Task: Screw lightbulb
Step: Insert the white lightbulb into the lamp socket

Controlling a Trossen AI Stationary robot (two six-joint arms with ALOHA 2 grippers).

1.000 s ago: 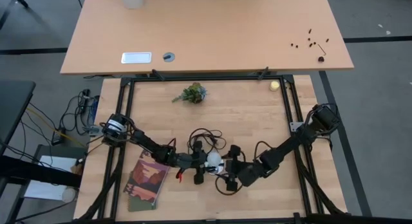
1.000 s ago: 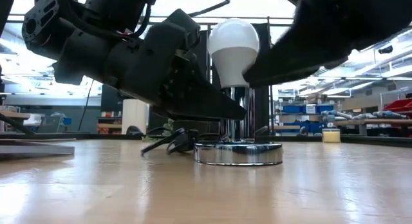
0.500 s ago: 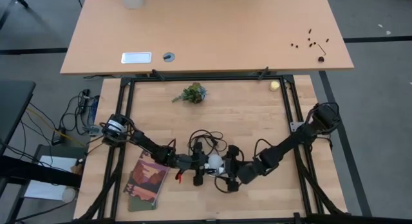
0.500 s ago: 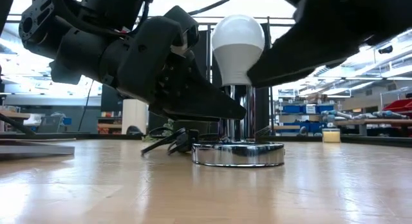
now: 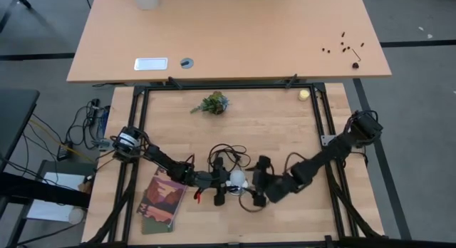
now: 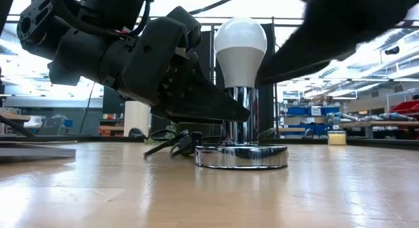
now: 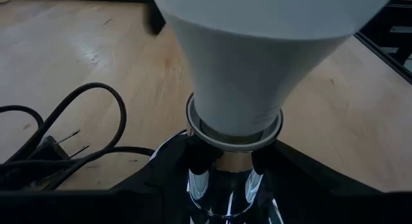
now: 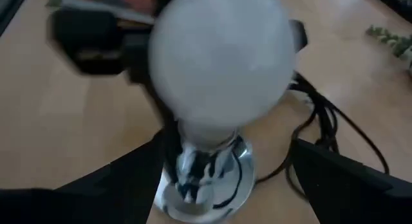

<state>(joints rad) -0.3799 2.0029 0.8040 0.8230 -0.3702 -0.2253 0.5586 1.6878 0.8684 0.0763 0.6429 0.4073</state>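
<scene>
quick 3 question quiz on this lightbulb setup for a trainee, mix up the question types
1. True or false: the bulb lies flat on the table.
2. Which pincer grips the chrome socket under the bulb? A left, B right, C neither.
3. Fill in: the right pincer has its jaws ___ on either side of the bulb.

Key
1. False: it stands upright on the socket.
2. A: the left pincer is closed on the socket just below the bulb.
3. Open, clear of the bulb.
</scene>
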